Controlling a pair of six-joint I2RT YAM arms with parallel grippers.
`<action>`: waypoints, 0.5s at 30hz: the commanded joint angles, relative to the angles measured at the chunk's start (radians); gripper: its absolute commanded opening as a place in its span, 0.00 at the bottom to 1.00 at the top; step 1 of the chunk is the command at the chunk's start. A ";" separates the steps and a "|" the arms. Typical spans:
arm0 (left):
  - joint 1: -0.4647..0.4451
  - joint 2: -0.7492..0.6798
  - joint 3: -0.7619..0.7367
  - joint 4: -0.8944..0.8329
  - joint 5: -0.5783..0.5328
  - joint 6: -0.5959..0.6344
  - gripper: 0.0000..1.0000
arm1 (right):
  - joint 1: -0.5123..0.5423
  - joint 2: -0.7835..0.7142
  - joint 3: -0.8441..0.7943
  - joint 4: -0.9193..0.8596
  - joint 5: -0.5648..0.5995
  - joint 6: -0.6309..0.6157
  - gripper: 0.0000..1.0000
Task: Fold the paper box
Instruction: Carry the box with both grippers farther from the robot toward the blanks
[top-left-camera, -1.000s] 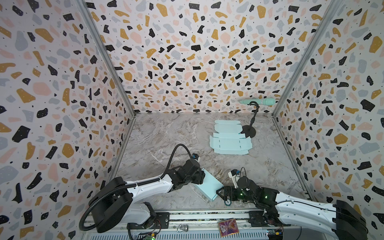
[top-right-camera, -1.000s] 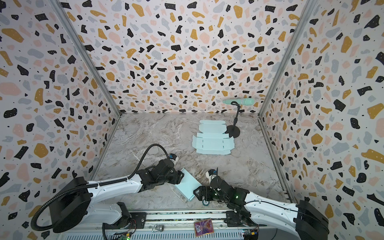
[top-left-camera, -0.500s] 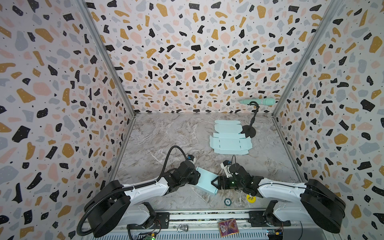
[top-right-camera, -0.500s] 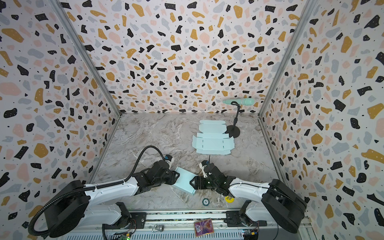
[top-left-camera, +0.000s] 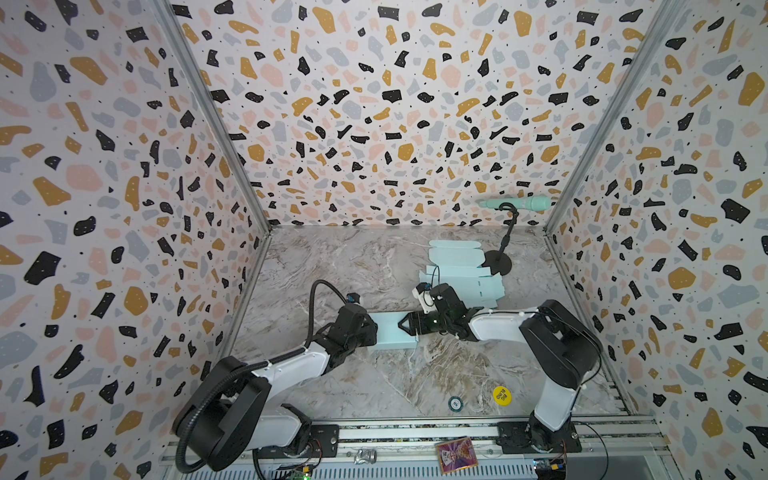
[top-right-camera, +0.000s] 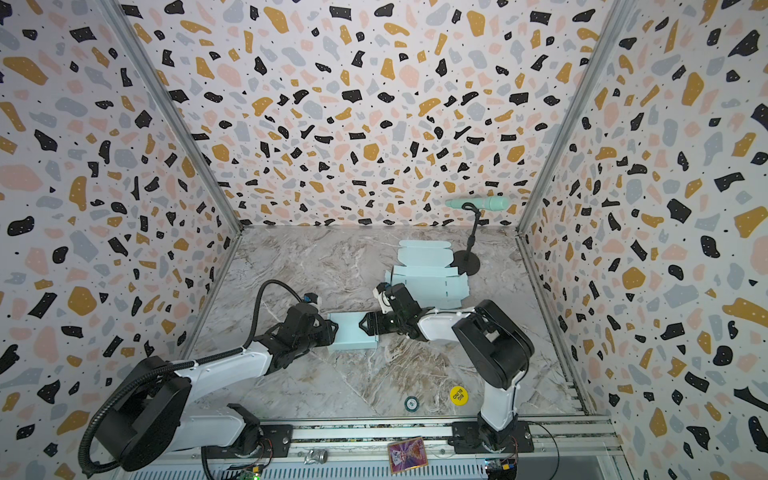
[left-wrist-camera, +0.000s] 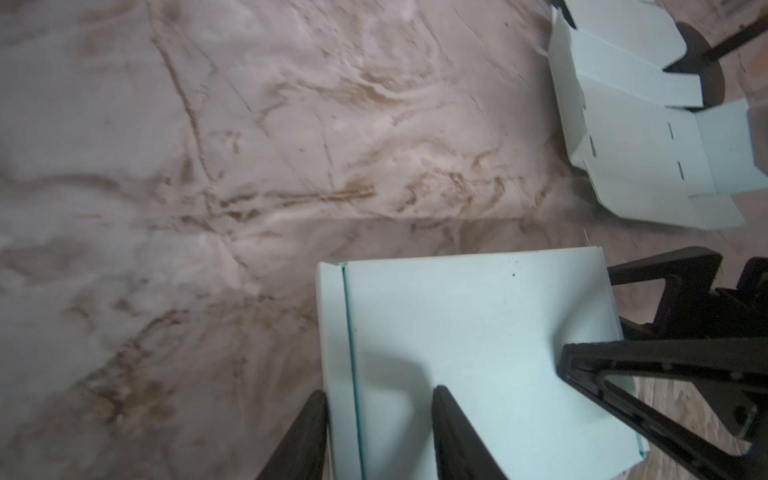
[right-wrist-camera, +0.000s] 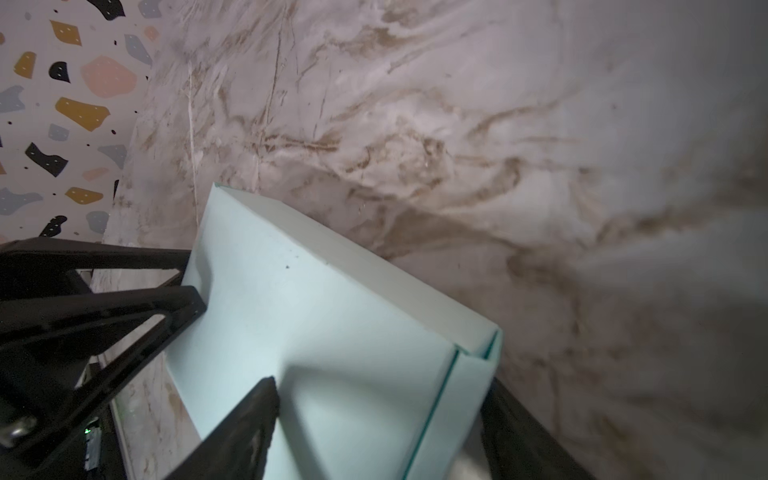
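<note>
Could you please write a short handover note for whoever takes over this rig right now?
The left claw is closed on the left end of the paper box.
The right claw has its jaws astride the box's right end; whether it pinches is unclear.
The box sits mid-table between them; the flat blanks lie at the back right.
Done: the box looks formed.
Left: one end flap shows a small gap; probably press it in, then release.

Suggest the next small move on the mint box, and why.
Probably squeeze the right gripper onto its end of the mint box to press the flap flush: that flap gapes at the corner, the fingers straddle it, and the left gripper braces the opposite end.
</note>
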 joint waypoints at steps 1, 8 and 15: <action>0.055 0.068 0.065 0.073 0.048 0.059 0.43 | 0.013 0.081 0.157 0.041 -0.089 -0.057 0.76; 0.197 0.225 0.216 0.083 0.089 0.105 0.43 | 0.008 0.320 0.502 -0.066 -0.108 -0.090 0.76; 0.290 0.424 0.380 0.089 0.120 0.125 0.43 | -0.007 0.465 0.707 -0.131 -0.105 -0.079 0.78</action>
